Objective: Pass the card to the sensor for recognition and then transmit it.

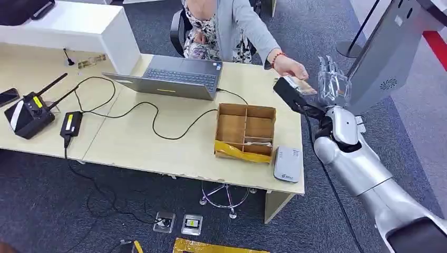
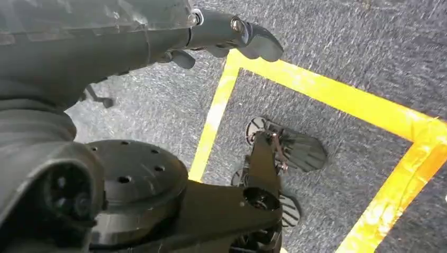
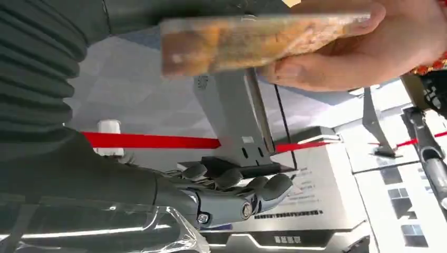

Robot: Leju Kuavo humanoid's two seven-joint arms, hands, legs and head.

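- cables and radio gear lie at the far left of the pale wooden desk [image 1: 132,145]: a black handheld radio with antennas [image 1: 29,113] and a black power brick [image 1: 71,124], pushed to the side, probably to leave the working end free.
- open grey laptop [image 1: 174,78] sits mid-desk facing the seated person in a grey cardigan [image 1: 232,26], who seems to run the session from there.
- shallow brown cardboard box with dividers [image 1: 245,132] stands right of the laptop, near the front edge, and just beside it lies a small grey-white rounded reader device [image 1: 287,164] – i judge this to be the sensor, placed within the right arm's reach.
- the person's hand [image 1: 289,67] stretches over the desk's right end, pinching an orange-brown patterned card [image 3: 253,42] by one side. the card is held flat and out toward the robot, so its free edge can be taken. it looks like a hand-over, and the card is not yet the robot's.
- the robot's right hand [image 1: 332,81] is raised just beside that hand, fingers upright and spread wide, holding nothing; in the right wrist view the fingers [image 3: 237,184] lie apart from the card.
- behind it leans a tall grey kiosk panel [image 1: 390,52].
- the left hand [image 2: 232,31] hangs over dark carpet and yellow floor tape [image 2: 327,97] – how wide its fingers are i cannot tell.
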